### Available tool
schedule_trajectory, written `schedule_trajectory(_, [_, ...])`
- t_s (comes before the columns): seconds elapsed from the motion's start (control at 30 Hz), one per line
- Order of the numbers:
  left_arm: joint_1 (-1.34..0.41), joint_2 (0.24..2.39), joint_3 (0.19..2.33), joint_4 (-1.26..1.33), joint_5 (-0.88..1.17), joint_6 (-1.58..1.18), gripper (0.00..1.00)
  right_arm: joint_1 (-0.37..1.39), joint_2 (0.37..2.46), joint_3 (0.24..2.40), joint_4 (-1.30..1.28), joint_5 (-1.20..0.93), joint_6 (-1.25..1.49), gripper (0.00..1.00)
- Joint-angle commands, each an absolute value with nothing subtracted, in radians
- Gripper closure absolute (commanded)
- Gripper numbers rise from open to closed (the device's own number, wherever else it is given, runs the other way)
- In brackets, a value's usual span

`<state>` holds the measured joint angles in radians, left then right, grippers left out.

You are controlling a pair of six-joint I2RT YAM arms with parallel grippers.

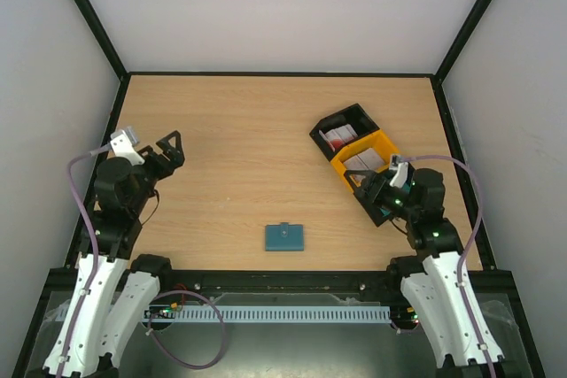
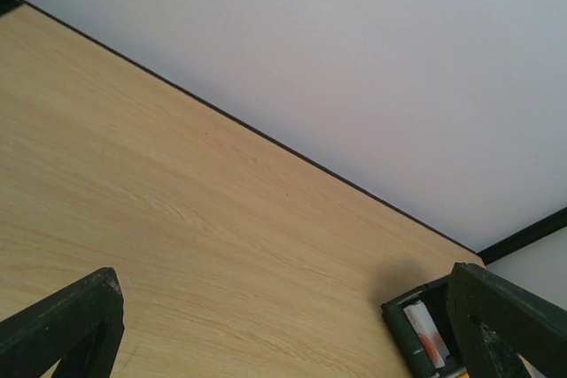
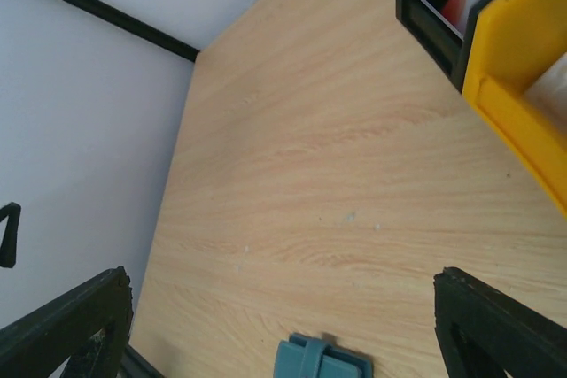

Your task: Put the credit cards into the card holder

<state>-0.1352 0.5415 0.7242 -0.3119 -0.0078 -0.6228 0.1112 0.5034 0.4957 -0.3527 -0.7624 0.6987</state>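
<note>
Lying shut on the wooden table [image 1: 239, 130] near its front edge, between the two arms, is the teal card holder [image 1: 284, 236]; the credit cards [image 1: 337, 137], white with red marks, sit in the black bin [image 1: 353, 112] beside the yellow bin [image 1: 381, 141]; the left gripper [image 1: 173, 148] hovers, jaws wide apart, holding nothing; the right gripper [image 1: 379, 194], over the bins' near end, likewise gapes empty

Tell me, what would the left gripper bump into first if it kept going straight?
Probably the wooden table: the open left gripper aims across it toward the far wall, left of the black bin. Depth is unclear.
</note>
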Motion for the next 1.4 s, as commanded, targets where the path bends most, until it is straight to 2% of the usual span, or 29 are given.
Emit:
schedule_trajectory(0.0, [-0.136,0.542,0.702,-0.276,0.082,-0.698,0.00,0.144,0.536,0.451,-0.291,-0.800,0.693,0.10])
schedule_trajectory(0.17, [-0.150,0.578,0.653,-0.315,0.241,-0.809,0.00,0.175,0.612,0.392,-0.264,-0.792,0.697,0.11])
schedule_trajectory(0.3, [-0.229,0.574,0.565,-0.372,0.248,-0.876,0.00,0.231,0.648,0.393,-0.302,-0.691,0.695,0.13])
schedule_trajectory(0.47, [-0.434,0.492,0.421,-0.292,0.186,-0.992,0.00,0.431,0.701,0.386,-0.250,-0.520,0.797,0.17])
schedule_trajectory(0.6, [-0.559,0.514,0.360,-0.241,0.162,-1.052,0.01,0.599,0.782,0.384,-0.192,-0.386,0.882,0.21])
schedule_trajectory(0.8, [-0.678,0.651,0.350,-0.226,0.148,-1.062,0.15,0.811,0.920,0.417,-0.168,-0.248,0.944,0.30])
schedule_trajectory(0.87, [-0.722,0.705,0.347,-0.211,0.131,-1.081,0.20,0.862,0.983,0.427,-0.164,-0.267,0.942,0.37])
schedule_trajectory(1.0, [-0.844,0.732,0.318,-0.150,0.037,-1.169,0.24,0.956,1.059,0.454,-0.210,-0.295,0.949,0.41])
schedule_trajectory(1.1, [-0.869,0.771,0.288,-0.081,0.047,-1.204,0.24,0.969,1.072,0.408,-0.176,-0.347,0.975,0.44])
schedule_trajectory(1.23, [-0.893,0.814,0.290,-0.067,0.030,-1.212,0.27,0.986,1.100,0.363,-0.085,-0.415,1.039,0.58])
schedule_trajectory(1.37, [-0.907,0.812,0.278,-0.047,0.010,-1.215,0.30,1.023,1.117,0.338,-0.020,-0.404,1.144,0.65])
